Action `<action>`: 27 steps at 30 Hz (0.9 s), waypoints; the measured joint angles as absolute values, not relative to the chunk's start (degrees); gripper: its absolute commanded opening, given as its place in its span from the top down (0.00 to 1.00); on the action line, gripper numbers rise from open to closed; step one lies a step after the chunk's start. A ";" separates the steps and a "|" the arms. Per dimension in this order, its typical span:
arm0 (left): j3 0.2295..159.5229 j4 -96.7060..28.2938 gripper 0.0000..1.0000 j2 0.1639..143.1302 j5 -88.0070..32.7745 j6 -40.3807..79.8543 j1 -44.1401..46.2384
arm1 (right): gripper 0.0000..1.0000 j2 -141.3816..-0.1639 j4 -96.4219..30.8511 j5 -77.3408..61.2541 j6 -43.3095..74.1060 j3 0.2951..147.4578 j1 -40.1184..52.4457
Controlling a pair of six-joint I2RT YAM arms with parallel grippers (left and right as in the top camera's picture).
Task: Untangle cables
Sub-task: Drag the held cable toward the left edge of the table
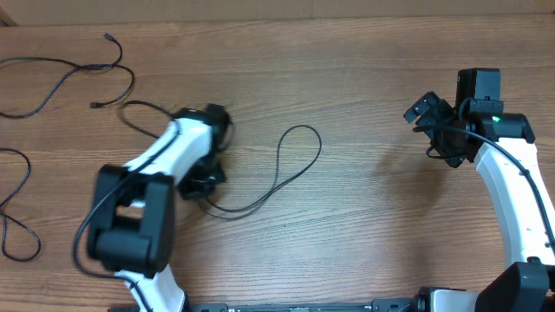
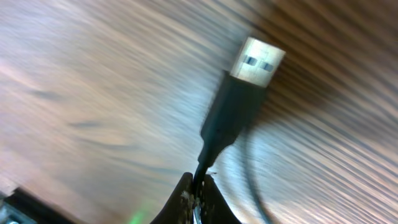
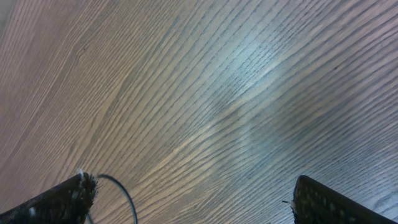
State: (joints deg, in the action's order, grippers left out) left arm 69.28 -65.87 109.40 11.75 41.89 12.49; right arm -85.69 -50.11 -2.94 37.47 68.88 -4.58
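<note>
The left gripper (image 2: 198, 193) was shut tight on one cable (image 1: 299, 127), pinching the thin black cord just behind its USB plug (image 2: 258, 61). In the left wrist view the silver plug stuck out past the fingertips, over the desk (image 1: 373, 217); that view was too blurred to tell whether the plug touched the wood.

From the grip, the overhead view showed the cord running right across the desk, curling into one open loop and doubling back toward the left arm. The loop crossed itself near its base but touched no other cord.

The other cables (image 1: 39, 59) lay well apart at the far left, in loose curves that overlapped one another. One more cord trailed along the lower left edge.

The right gripper (image 3: 193, 199) hung wide open and empty above bare wood on the right side.

The step in hand looked like drawing this one cable out by its plug end. The next move probably called for a pull to the left, toward the far left edge of the desk, until the loop opened flat. A thin, limp cord like this could slip from the fingers or drag its slack back over itself.
</note>
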 measured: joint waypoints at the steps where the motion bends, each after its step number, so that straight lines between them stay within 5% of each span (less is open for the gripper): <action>1: 69.23 -66.19 0.96 107.98 12.51 42.00 10.98 | 0.00 -85.69 -50.13 -2.96 37.50 68.88 -4.58; 14: 69.12 -66.35 0.96 80.27 15.92 40.03 -12.97 | 0.00 -85.69 -50.13 -2.94 37.47 68.88 -4.58; 27: 71.83 -60.23 0.96 76.29 15.53 37.08 -21.65 | 0.00 -85.69 -50.13 -2.94 37.50 68.88 -4.58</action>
State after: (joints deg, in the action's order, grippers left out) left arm 71.83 -60.23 76.29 15.53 37.08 -21.65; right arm -85.69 -50.13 -2.94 37.50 68.88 -4.58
